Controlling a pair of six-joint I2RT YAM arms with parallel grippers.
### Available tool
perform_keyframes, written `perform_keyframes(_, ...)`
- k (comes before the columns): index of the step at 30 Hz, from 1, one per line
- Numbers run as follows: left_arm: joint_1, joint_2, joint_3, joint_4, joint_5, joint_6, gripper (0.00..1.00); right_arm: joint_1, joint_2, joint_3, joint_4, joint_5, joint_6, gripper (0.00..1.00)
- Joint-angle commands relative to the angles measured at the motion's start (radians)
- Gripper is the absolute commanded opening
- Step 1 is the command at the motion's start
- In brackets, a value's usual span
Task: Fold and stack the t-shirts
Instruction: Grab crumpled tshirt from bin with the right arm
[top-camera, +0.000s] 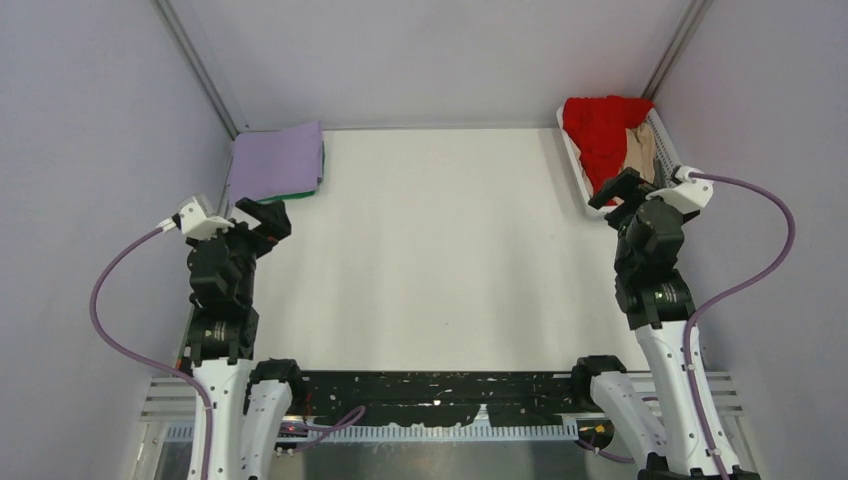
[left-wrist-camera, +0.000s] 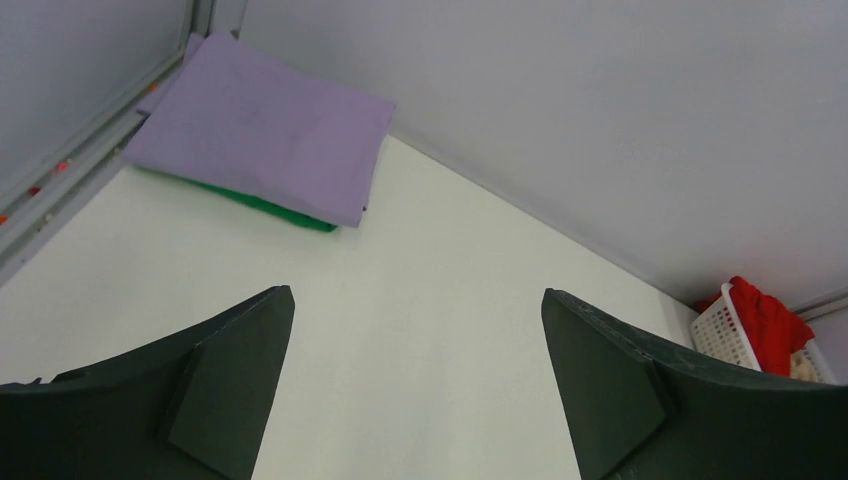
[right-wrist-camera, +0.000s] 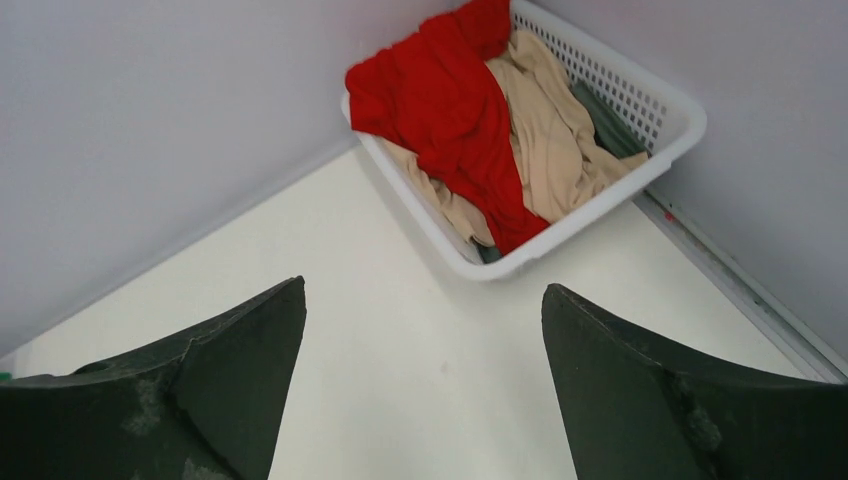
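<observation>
T-shirts first, far left: the lavender t-shirt (top-camera: 277, 160) lies folded flat in the far-left corner of the white table (top-camera: 440, 260), right up against the wall. It sits squarely on top of the green t-shirt (left-wrist-camera: 270, 205), which shows only as a thin strip along the near and right edges.

Just this side of that stack hangs the left gripper (left-wrist-camera: 416, 295), pointing at it. The fingers are spread wide, nothing between them, and bare tabletop shows through the gap in the left wrist view.

Across the middle there is only the table surface.

Over on the right, the right gripper (right-wrist-camera: 422, 285) is spread just as wide and holds nothing. It hovers at the near end of the white basket (right-wrist-camera: 600, 215), which is tucked into the far-right corner.

Inside the basket, the red t-shirt (right-wrist-camera: 450, 100) is crumpled and spills over the far-left rim. The beige t-shirt (right-wrist-camera: 550, 140) is bunched beside and beneath it. A dark greyish cloth (right-wrist-camera: 600, 115) peeks out along the right wall of the basket; what it is, I cannot tell.
</observation>
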Motion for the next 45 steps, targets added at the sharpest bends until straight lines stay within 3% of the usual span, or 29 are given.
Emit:
perform_keyframes(1, 0.000, 0.006, 0.021, -0.056, -0.040, -0.023, 0.99, -0.002, 0.055, 0.040, -0.128, 0.009, 0.011, 0.95)
perform_keyframes(5, 0.001, 0.027, 0.013, -0.059, -0.039, -0.022, 0.99, -0.001, 0.140, 0.101, -0.119, -0.031, -0.075, 0.95)
perform_keyframes(9, 0.001, 0.066, -0.002, -0.031, -0.029, -0.019, 0.99, -0.018, 0.334, 0.201, -0.120, 0.092, -0.055, 0.95)
perform_keyframes(19, 0.001, 0.176, 0.012, -0.040, -0.007, -0.021, 0.99, -0.214, 1.074, 0.833, -0.213, -0.263, -0.025, 0.98)
perform_keyframes(23, 0.002, 0.197, -0.003, -0.041, -0.008, -0.024, 0.99, -0.245, 1.313, 1.055, -0.238, -0.405, 0.011, 0.87)
perform_keyframes(27, 0.001, 0.222, -0.005, -0.040, -0.006, -0.026, 0.99, -0.259, 1.465, 1.163, -0.219, -0.497, 0.081, 0.82)
perform_keyframes(32, 0.001, 0.246, -0.010, -0.025, 0.011, -0.033, 0.99, -0.259, 1.569, 1.210, -0.202, -0.474, 0.106, 0.80)
perform_keyframes(34, 0.001, 0.253, -0.013, -0.020, 0.017, -0.040, 0.99, -0.259, 1.587, 1.210, -0.193, -0.470, 0.105, 0.74)
perform_keyframes(36, 0.002, 0.263, -0.015, -0.020, 0.022, -0.047, 0.99, -0.260, 1.595, 1.211, -0.182, -0.477, 0.093, 0.59)
perform_keyframes(37, 0.001, 0.265, -0.014, -0.020, 0.026, -0.048, 0.99, -0.260, 1.595, 1.213, -0.179, -0.479, 0.083, 0.41)
perform_keyframes(38, 0.001, 0.268, -0.013, -0.021, 0.030, -0.048, 0.99, -0.260, 1.590, 1.214, -0.175, -0.482, 0.077, 0.32)
perform_keyframes(39, 0.002, 0.270, -0.014, -0.022, 0.035, -0.050, 0.99, -0.260, 1.584, 1.216, -0.172, -0.480, 0.071, 0.14)
perform_keyframes(40, 0.000, 0.272, -0.015, -0.021, 0.038, -0.053, 0.99, -0.260, 1.565, 1.217, -0.168, -0.467, 0.065, 0.08)
perform_keyframes(45, 0.001, 0.266, -0.018, 0.003, 0.089, -0.070, 0.99, -0.260, 1.453, 1.216, -0.164, -0.390, 0.019, 0.05)
